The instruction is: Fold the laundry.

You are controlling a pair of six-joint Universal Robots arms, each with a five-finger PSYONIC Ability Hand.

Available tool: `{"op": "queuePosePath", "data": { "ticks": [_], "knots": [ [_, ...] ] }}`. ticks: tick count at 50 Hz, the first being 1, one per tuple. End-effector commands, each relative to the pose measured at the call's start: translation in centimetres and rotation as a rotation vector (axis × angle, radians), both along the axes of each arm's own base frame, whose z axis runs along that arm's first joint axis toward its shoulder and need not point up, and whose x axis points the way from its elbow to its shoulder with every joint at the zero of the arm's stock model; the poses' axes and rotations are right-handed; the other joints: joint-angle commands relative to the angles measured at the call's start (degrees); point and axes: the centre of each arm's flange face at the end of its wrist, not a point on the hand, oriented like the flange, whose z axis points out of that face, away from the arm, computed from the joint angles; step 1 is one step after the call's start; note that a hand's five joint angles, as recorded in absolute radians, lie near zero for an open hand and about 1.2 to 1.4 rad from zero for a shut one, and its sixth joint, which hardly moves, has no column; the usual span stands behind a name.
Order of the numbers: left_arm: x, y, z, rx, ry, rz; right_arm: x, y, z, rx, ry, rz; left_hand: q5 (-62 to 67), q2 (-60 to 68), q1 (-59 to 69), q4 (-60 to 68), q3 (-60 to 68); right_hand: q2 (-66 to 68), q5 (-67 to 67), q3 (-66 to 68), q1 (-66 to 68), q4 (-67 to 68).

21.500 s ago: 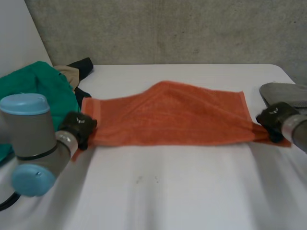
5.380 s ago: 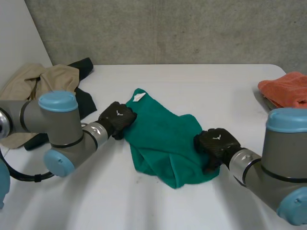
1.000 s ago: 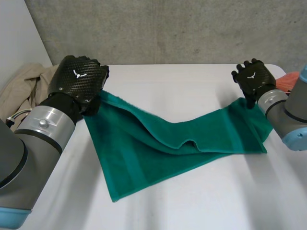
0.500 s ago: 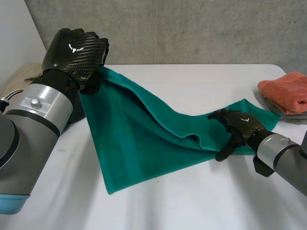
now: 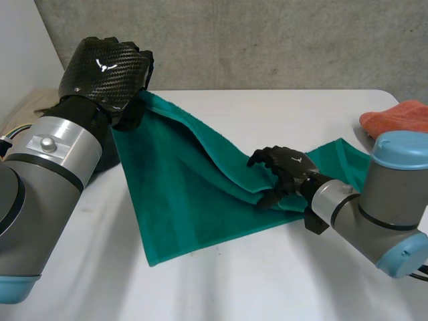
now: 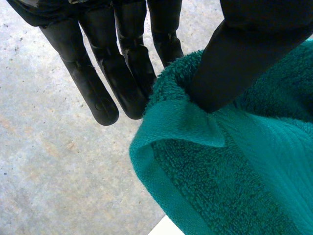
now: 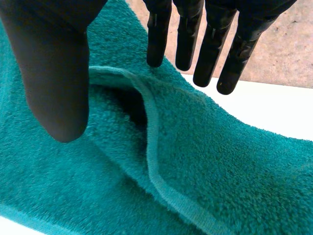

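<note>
A green towel (image 5: 194, 194) hangs from its far left corner and trails down across the white table (image 5: 281, 114) to the right. My left hand (image 5: 107, 67) is raised above the table's left side, shut on that corner. In the left wrist view the thumb (image 6: 244, 54) pinches the towel's hemmed corner (image 6: 186, 122) against the fingers (image 6: 122, 73). My right hand (image 5: 287, 168) hovers at a raised fold near the towel's middle. Its thumb (image 7: 54, 68) and fingers (image 7: 210, 44) stand apart on either side of the hem (image 7: 151, 142), open and not closed on it.
A folded orange towel (image 5: 401, 117) lies at the table's right edge. Beige and dark clothes (image 5: 23, 110) are piled at the left, behind my left arm. A concrete wall (image 5: 267, 40) runs behind the table.
My right hand has come down from the towel's far right end and moved left to the fold in its middle. My left hand has lifted its corner a little higher, then held.
</note>
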Motion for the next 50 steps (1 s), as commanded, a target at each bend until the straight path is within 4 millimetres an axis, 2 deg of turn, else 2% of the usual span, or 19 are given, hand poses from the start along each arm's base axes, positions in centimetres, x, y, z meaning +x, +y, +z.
{"op": "queuePosePath", "data": {
  "ticks": [1, 19, 28, 32, 35, 39, 40, 43, 44, 47, 48, 50],
  "knots": [
    [0.1, 0.1, 0.3, -0.008, 0.005, 0.000, 0.2, -1.8, -0.7, -0.006, 0.004, -0.038, 14.1, 11.6, 15.0, 11.3, 11.8, 9.1, 9.8, 8.6, 12.7, 8.6],
    [0.9, 0.4, 1.7, -0.047, 0.027, 0.016, -0.4, -3.5, -1.9, -0.018, 0.054, -0.056, 14.1, 11.6, 15.0, 11.3, 11.8, 17.4, 18.0, 16.9, 21.0, 16.9],
    [1.3, 0.1, 2.0, -0.056, 0.032, 0.031, -2.7, -5.2, -2.6, -0.036, 0.132, -0.145, 14.1, 11.6, 15.0, 11.3, 11.8, 22.6, 23.2, 22.1, 26.2, 22.1],
    [1.3, 0.2, 2.0, -0.056, 0.032, 0.031, -2.8, -5.3, -2.5, -0.045, 0.138, -0.145, 14.1, 11.6, 15.0, 11.3, 11.8, 33.0, 33.6, 32.5, 36.6, 32.5],
    [1.4, 0.1, 2.0, -0.055, 0.032, 0.033, -2.8, -5.3, -1.8, -0.060, 0.134, -0.145, 14.1, 11.6, 15.0, 11.3, 11.8, 52.8, 53.4, 52.3, 56.3, 52.3],
    [1.4, 0.1, 1.7, -0.047, 0.027, 0.034, -3.3, -5.7, 0.4, -0.108, 0.120, -0.165, 14.1, 11.6, 15.0, 11.3, 11.8, 52.8, 53.4, 52.3, 56.4, 52.3],
    [1.4, 0.1, 1.5, -0.041, 0.024, 0.036, -4.0, -6.0, 1.9, -0.140, 0.111, -0.177, 14.1, 11.6, 15.0, 11.3, 11.8, 52.8, 53.4, 52.3, 56.4, 52.3],
    [1.6, 0.1, 1.0, -0.024, 0.014, 0.040, -5.1, -6.3, 4.5, -0.208, 0.124, -0.192, 14.1, 11.6, 15.0, 11.3, 11.8, 52.8, 53.4, 52.3, 56.4, 52.3],
    [1.7, 0.0, 0.5, -0.011, 0.004, 0.045, -5.7, -6.0, 6.3, -0.255, 0.164, -0.183, 14.1, 11.6, 15.0, 11.3, 11.8, 52.8, 53.4, 52.3, 56.4, 52.3],
    [2.4, -0.5, -0.8, 0.023, -0.018, 0.071, -6.3, -4.8, 9.0, -0.329, 0.267, -0.131, 14.1, 11.6, 15.0, 11.3, 11.8, 52.8, 53.4, 52.3, 56.4, 52.3],
    [2.5, -0.7, -1.3, 0.037, -0.025, 0.077, -6.7, -3.8, 10.3, -0.376, 0.362, -0.090, 14.1, 11.6, 15.0, 11.3, 11.8, 52.8, 53.4, 52.3, 56.4, 52.3],
    [2.8, -0.9, -2.0, 0.058, -0.038, 0.088, -7.1, -2.9, 11.1, -0.418, 0.471, -0.050, 14.1, 11.6, 15.0, 11.3, 11.8, 52.8, 53.4, 52.3, 56.4, 52.3]
  ]
}}
